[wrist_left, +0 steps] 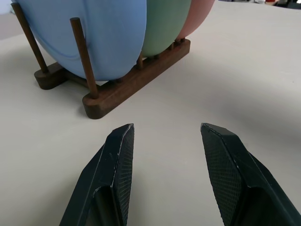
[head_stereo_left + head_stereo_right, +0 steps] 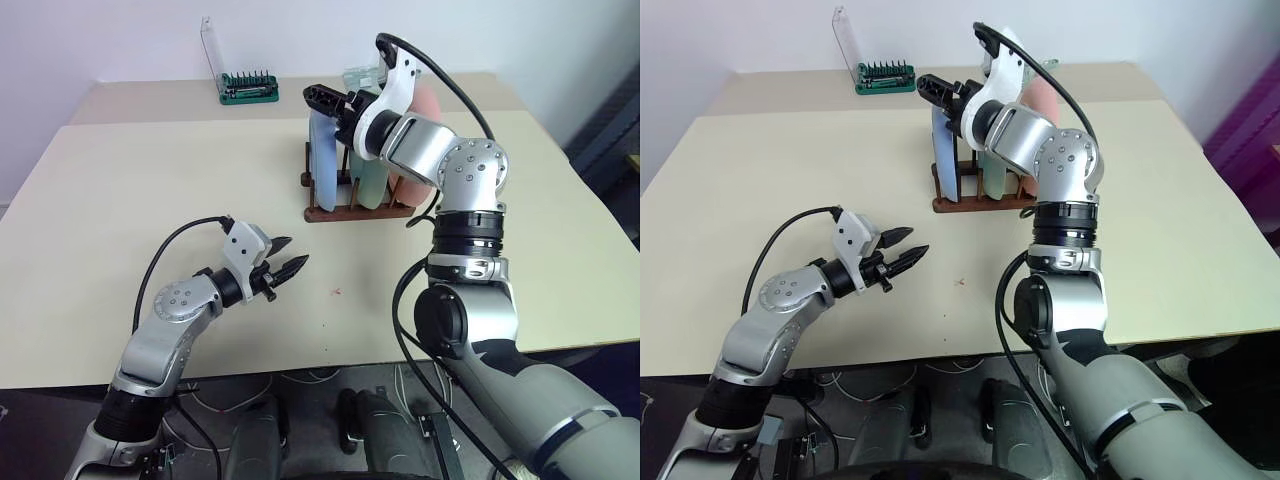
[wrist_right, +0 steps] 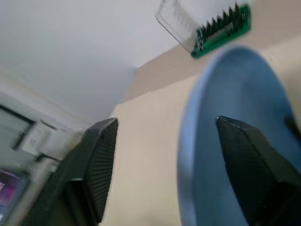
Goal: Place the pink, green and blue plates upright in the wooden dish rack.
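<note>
No readable text, label, brand, number or sign on any surface in view.

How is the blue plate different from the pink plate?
The blue plate stands at the left end of the rack; the pink plate stands at the right end, with the green plate between them. The right pincer is open around the blue plate's rim; no pincer is at the pink plate, which is mostly hidden behind the arm. Both stand upright in the rack.
</note>
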Robot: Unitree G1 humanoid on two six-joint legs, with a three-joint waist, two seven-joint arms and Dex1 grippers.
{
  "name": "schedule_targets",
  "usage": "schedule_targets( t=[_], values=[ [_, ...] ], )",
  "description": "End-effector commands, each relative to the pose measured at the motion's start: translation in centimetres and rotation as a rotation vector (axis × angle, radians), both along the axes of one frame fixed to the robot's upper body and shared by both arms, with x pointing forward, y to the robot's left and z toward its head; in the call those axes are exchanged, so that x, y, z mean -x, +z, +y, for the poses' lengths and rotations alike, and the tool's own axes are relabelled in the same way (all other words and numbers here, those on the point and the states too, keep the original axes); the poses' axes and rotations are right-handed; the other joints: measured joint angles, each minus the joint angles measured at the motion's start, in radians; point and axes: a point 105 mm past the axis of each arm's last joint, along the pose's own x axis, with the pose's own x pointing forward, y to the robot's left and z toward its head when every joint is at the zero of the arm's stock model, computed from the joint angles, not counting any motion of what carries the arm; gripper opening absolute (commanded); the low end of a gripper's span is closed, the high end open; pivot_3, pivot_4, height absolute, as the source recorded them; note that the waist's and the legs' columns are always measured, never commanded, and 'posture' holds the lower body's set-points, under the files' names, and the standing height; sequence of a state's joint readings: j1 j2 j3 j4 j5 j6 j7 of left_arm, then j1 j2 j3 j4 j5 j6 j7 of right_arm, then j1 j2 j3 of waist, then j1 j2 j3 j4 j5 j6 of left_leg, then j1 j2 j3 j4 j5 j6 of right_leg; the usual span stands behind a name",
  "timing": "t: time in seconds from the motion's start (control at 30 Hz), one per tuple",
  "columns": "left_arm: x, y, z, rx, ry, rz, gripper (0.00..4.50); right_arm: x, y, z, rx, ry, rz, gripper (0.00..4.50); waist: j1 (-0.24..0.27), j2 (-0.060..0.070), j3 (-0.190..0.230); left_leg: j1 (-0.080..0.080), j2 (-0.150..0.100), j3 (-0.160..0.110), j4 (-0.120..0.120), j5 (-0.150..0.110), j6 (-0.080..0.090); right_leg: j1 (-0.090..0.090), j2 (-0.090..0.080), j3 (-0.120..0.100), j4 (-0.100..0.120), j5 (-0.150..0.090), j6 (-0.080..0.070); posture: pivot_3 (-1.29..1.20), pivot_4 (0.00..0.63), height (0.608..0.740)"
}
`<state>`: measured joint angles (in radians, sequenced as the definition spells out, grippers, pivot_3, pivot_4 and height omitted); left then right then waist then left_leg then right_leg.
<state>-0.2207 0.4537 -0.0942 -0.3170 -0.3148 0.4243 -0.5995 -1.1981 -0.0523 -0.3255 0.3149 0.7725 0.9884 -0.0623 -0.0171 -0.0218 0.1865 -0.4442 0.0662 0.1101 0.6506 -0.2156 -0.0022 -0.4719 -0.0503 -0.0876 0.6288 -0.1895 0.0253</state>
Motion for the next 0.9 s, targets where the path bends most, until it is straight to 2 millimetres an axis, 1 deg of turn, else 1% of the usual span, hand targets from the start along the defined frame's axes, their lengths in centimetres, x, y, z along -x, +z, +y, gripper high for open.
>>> schedule_targets(
  t=[0.03, 0.1, 0.17, 0.2, 0.23, 0.27, 0.3, 0.37, 0.43, 0.5, 0.57, 0.63, 0.67, 0.73, 0.77, 0.9],
  values=[
    [0.2, 1.2, -0.1, 0.012, -0.004, -0.049, 2.31, 2.8, 4.4, 0.3, 0.200, 0.034, -0.365, 3.12, 0.003, 0.000, 0.000, 0.000, 0.000, 0.000, 0.000, 0.000, 0.000, 0.000, 0.000, 0.000, 0.000, 0.000, 0.000, 0.00, 0.150, 0.730],
    [0.0, 1.3, 0.0, 0.017, 0.008, -0.055, 2.31, 4.3, 5.1, -0.2, 0.391, 0.021, -0.601, 3.12, 0.004, 0.000, 0.000, -0.001, 0.000, -0.001, 0.000, 0.000, 0.000, 0.000, 0.000, 0.000, 0.000, -0.001, 0.001, 0.00, 0.150, 0.730],
    [-0.3, 1.2, 0.3, 0.015, 0.038, -0.063, 2.31, 5.6, 4.9, -1.4, 0.615, -0.010, -0.859, 3.12, 0.008, 0.000, 0.000, -0.001, 0.000, -0.001, 0.000, 0.000, 0.000, 0.000, -0.001, 0.000, -0.001, -0.001, 0.001, 0.00, 0.150, 0.730],
    [-0.4, 1.2, 0.4, 0.010, 0.050, -0.068, 2.31, 6.2, 4.6, -1.8, 0.678, -0.003, -0.936, 3.12, 0.007, -0.001, 0.000, -0.001, 0.000, -0.002, 0.000, 0.000, 0.000, 0.001, -0.001, 0.000, -0.001, -0.002, 0.003, 0.00, 0.150, 0.730],
    [-0.6, 1.1, 0.7, 0.000, 0.072, -0.075, 2.31, 6.9, 3.8, -2.6, 0.698, 0.048, -0.971, 3.12, 0.006, -0.001, 0.000, 0.000, -0.001, -0.002, 0.000, 0.000, 0.000, 0.002, -0.001, 0.000, -0.002, -0.003, 0.004, 0.00, 0.150, 0.730],
    [-0.9, 1.0, 1.0, 0.000, 0.095, -0.072, 2.31, 7.5, 2.8, -3.8, 0.705, 0.099, -0.973, 3.12, 0.007, -0.001, -0.001, 0.000, -0.001, -0.001, 0.000, 0.000, 0.000, 0.002, -0.001, 0.000, -0.003, -0.003, 0.004, 0.00, 0.150, 0.730],
    [-1.0, 0.8, 1.3, 0.001, 0.112, -0.069, 2.31, 8.0, 1.7, -5.5, 0.722, 0.124, -0.962, 3.12, 0.007, -0.001, -0.001, 0.001, -0.001, -0.001, 0.000, 0.000, 0.000, 0.003, -0.001, 0.000, -0.003, -0.003, 0.004, 0.00, 0.150, 0.730],
    [-1.0, 0.5, 1.7, -0.001, 0.126, -0.065, 2.31, 8.8, -0.5, -9.0, 0.740, 0.166, -0.857, 3.12, 0.016, -0.001, -0.001, 0.002, -0.001, -0.002, 0.000, 0.000, 0.000, 0.005, -0.001, -0.001, -0.004, -0.003, 0.004, 0.00, 0.150, 0.730],
    [-1.1, 0.2, 2.0, -0.005, 0.136, -0.062, 2.31, 9.4, -1.8, -11.5, 0.755, 0.164, -0.780, 3.12, 0.021, 0.001, 0.001, 0.002, 0.000, -0.002, 0.000, 0.000, 0.000, 0.005, -0.001, -0.002, -0.005, -0.003, 0.004, 0.00, 0.150, 0.730],
    [-1.2, -0.3, 3.0, -0.008, 0.158, -0.046, 2.31, 10.3, -3.8, -14.6, 0.752, 0.159, -0.654, 3.12, 0.023, 0.001, 0.001, 0.002, -0.001, -0.001, 0.000, 0.000, 0.000, 0.005, -0.002, -0.001, -0.005, -0.004, 0.001, 0.00, 0.150, 0.730],
    [-1.3, -0.8, 3.7, -0.013, 0.174, -0.035, 2.31, 11.2, -5.5, -16.3, 0.757, 0.169, -0.567, 3.12, 0.029, 0.001, 0.000, 0.002, 0.000, -0.002, 0.000, 0.000, 0.000, 0.005, 0.000, -0.001, -0.006, -0.004, -0.001, 0.00, 0.150, 0.730],
    [-1.3, -1.5, 5.1, -0.026, 0.202, -0.014, 2.31, 11.6, -8.3, -18.1, 0.810, 0.136, -0.468, 3.12, 0.029, 0.001, 0.000, 0.003, 0.001, -0.003, 0.000, -0.001, -0.001, 0.007, 0.002, -0.002, -0.008, -0.004, -0.002, 0.00, 0.150, 0.730],
    [-1.2, -2.0, 6.0, -0.040, 0.219, 0.000, 2.31, 11.5, -9.6, -18.7, 0.844, 0.108, -0.433, 3.12, 0.027, 0.001, 0.000, 0.003, 0.001, -0.004, 0.000, -0.001, -0.001, 0.007, 0.003, -0.002, -0.011, -0.003, -0.003, 0.00, 0.150, 0.730],
    [-0.9, -2.5, 7.1, -0.057, 0.238, 0.015, 2.31, 11.3, -10.9, -19.2, 0.852, 0.073, -0.392, 3.12, 0.024, 0.002, 0.000, 0.003, 0.001, -0.005, -0.001, -0.001, -0.001, 0.007, 0.003, -0.001, -0.012, -0.003, -0.004, 0.00, 0.150, 0.730],
    [-1.0, -2.6, 7.1, -0.058, 0.240, 0.017, 2.31, 11.1, -11.1, -19.5, 0.850, 0.066, -0.384, 3.12, 0.022, 0.002, 0.000, 0.003, 0.001, -0.005, -0.001, -0.001, -0.001, 0.006, 0.003, -0.001, -0.012, -0.002, -0.004, 0.00, 0.150, 0.730],
    [-0.7, -3.0, 8.4, -0.083, 0.265, 0.017, 2.31, 10.1, -12.2, -19.8, 0.825, 0.007, -0.369, 3.12, 0.028, 0.003, 0.001, 0.003, 0.000, -0.006, 0.000, -0.001, -0.001, 0.006, 0.003, -0.002, -0.012, -0.002, -0.004, 0.00, 0.150, 0.730]
  ],
)
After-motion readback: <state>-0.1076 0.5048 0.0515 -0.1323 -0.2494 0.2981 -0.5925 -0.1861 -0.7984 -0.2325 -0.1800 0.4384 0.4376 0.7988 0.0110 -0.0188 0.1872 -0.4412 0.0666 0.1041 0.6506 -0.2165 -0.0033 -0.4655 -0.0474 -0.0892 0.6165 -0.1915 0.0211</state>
